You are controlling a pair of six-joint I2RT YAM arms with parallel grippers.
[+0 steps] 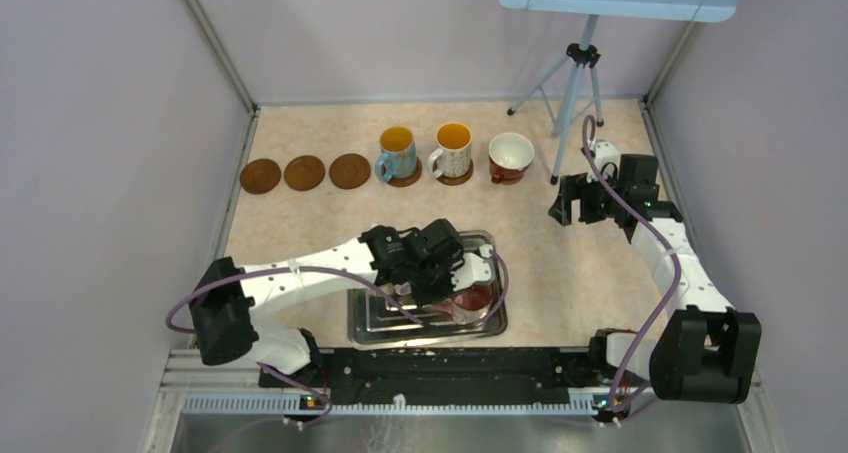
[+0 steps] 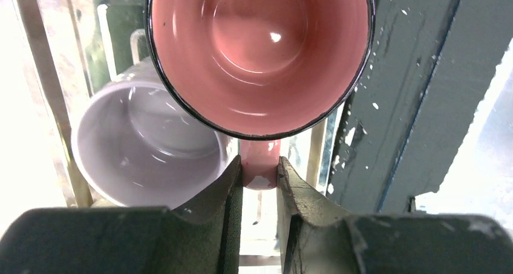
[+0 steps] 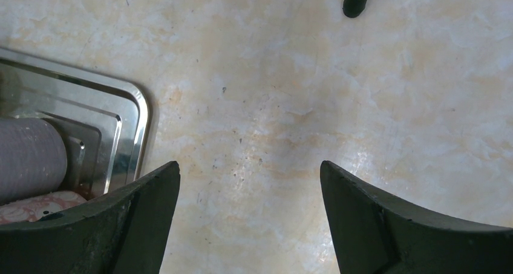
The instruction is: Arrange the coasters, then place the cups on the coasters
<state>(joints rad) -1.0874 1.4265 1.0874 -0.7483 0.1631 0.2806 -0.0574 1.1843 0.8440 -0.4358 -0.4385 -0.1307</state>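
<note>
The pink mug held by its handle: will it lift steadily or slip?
Likely rigid and breakable: the pink mug looks like glossy glazed ceramic. The left gripper pinches only its narrow handle, so it may swivel or slip. The lilac mug beside it could get knocked.

My left arm (image 1: 325, 261) and right arm (image 1: 692, 285) are white shells with black joint blocks, and a lilac cable (image 1: 180, 308) loops along each. My left claw (image 2: 260, 171) has dull, dark grey fingers with scuffed edges. My right claw (image 3: 249, 183) has broad black wedge-shaped fingers with a grainy surface.
</note>
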